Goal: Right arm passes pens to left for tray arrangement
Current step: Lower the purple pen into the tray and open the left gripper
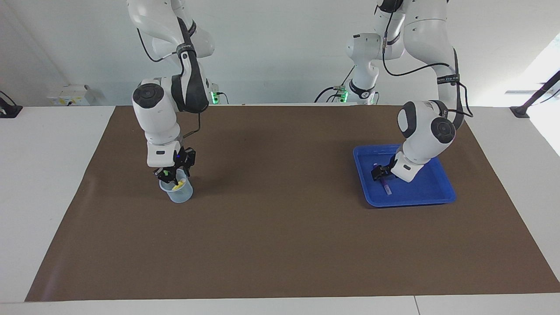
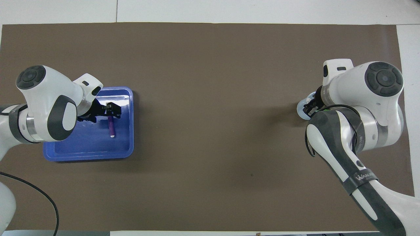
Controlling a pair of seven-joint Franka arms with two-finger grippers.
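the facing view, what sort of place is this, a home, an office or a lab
Most likely a robotics lab or test room. Two white arms are mounted at one edge of a white table covered with a brown mat, plain white wall above them, and only a blue tray and a small clear cup as props.
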